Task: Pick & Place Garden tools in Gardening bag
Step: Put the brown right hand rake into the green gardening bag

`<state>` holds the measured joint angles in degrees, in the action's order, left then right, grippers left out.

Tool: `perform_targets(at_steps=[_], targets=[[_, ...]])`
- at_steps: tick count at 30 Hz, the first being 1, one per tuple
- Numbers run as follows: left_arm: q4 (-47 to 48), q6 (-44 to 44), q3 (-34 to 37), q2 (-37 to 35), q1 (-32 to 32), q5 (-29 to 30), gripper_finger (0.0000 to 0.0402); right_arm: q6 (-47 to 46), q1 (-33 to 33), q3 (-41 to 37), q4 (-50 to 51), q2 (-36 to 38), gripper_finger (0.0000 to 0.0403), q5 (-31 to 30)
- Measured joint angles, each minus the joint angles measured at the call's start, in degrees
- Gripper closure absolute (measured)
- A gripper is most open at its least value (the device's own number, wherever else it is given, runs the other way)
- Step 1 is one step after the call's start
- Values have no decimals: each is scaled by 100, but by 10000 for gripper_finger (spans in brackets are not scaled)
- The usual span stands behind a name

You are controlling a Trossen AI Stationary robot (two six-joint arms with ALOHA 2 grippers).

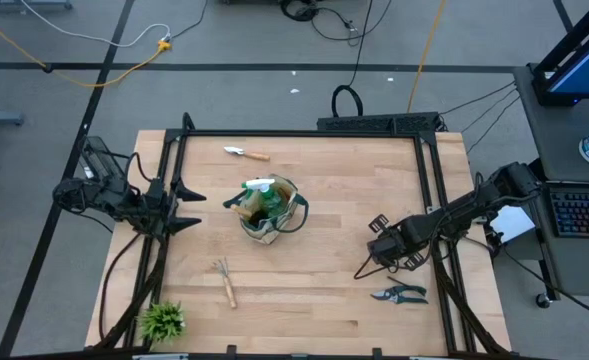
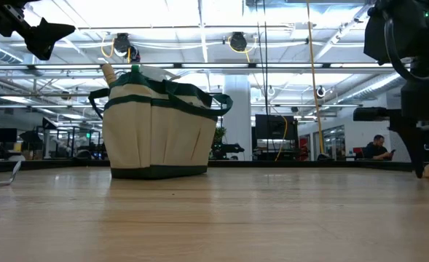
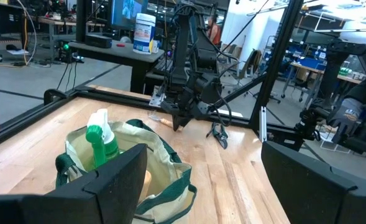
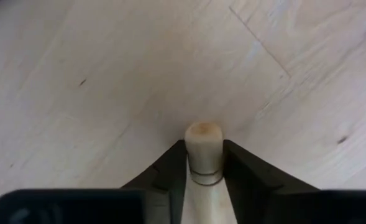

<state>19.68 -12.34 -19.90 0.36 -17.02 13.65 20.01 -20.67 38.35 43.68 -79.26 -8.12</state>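
Observation:
The beige gardening bag (image 1: 266, 212) with green trim stands on its base mid-table, and a green spray bottle (image 3: 102, 144) sticks out of its mouth. A trowel (image 1: 246, 153) lies beyond the bag. A pronged rake (image 1: 224, 281) lies on the near side of it. Dark pruning shears (image 1: 399, 294) lie at the near right. My right gripper (image 1: 387, 243) is low over the table just beyond the shears, shut on a wooden-handled tool (image 4: 202, 146). My left gripper (image 1: 188, 210) is open and empty, left of the bag. My right gripper pinches the tool's wooden handle between its two fingers (image 4: 170, 169), close to the rounded free end (image 4: 202, 132), which sticks out beside the fingertips. The fingers point steeply down at the table and stand across the handle. The fingers hide only part of the tool.
A small leafy plant (image 1: 162, 320) stands at the near left corner. Dark frame rails (image 1: 304, 131) run along the far, left and right sides of the wooden table. There is bare wood between the bag and my right gripper. A desk with a keyboard (image 1: 582, 212) stands off the right side.

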Motion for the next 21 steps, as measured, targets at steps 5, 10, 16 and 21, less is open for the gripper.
perform_targets(at_steps=[5, 10, 16, 21], targets=[[0, 4, 0, 0, 0, 0, 78, 4, 0, 0, -39, -2, 339, -84], [0, 4, 0, 0, 0, 0, 78, 16, 0, 0, -91, -6, 336, -205], [-8, 0, 0, 0, 0, 0, 78, 404, 114, 215, -289, -24, 332, -850], [-25, -97, 0, 0, 0, -3, 78, 1191, 447, 593, -680, -22, 342, -1463]])
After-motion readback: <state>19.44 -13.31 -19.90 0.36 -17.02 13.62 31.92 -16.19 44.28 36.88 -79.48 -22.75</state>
